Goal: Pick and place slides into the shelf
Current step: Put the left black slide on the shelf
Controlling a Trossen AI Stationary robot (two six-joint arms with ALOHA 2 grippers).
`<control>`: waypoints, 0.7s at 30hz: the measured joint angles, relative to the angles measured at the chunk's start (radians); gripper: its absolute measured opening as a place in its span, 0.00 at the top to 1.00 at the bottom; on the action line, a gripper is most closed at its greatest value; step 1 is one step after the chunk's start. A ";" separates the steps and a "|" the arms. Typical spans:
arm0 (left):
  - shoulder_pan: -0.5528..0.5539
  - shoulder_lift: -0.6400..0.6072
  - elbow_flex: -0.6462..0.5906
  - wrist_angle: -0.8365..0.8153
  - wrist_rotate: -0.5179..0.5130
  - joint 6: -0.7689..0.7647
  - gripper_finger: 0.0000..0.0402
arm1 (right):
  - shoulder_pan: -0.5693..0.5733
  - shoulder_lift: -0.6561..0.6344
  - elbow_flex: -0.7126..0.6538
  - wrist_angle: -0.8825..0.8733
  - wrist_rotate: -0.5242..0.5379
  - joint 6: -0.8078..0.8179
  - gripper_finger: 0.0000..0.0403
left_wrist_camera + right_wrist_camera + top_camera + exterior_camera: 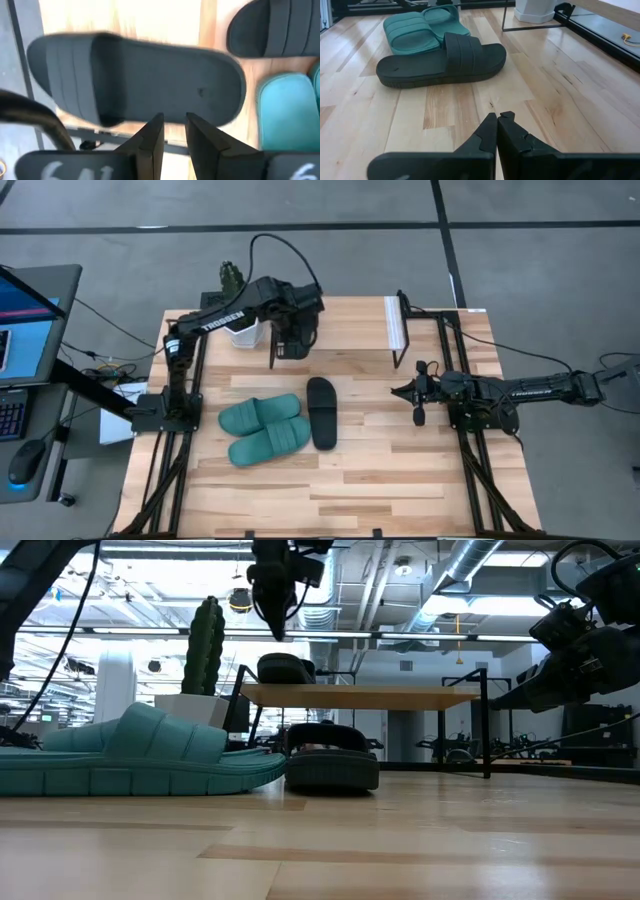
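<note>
One black slide (pixel 135 75) lies flat on the top panel of the shelf (pixel 360 697), at its left end; it also shows in the low view (pixel 285 668). My left gripper (pixel 174 125) hangs above it, clear of it, its fingers a little apart and empty; it also shows in the low view (pixel 275 610). The other black slide (pixel 321 412) lies on the table beside the teal pair (pixel 262 430). My right gripper (pixel 418 395) is shut and empty, low over the table's right side.
A white pot (pixel 243 332) with a cactus (pixel 205 645) stands at the shelf's left end, close to my left arm. The shelf's white edge strip (pixel 393 325) and black frame lie at the far right. Bare tabletop (pixel 380 480) lies toward the near edge.
</note>
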 joint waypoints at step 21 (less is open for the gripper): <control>-0.025 0.002 -0.001 0.186 0.009 0.216 0.83 | 0.000 0.000 0.000 0.000 0.000 0.000 1.00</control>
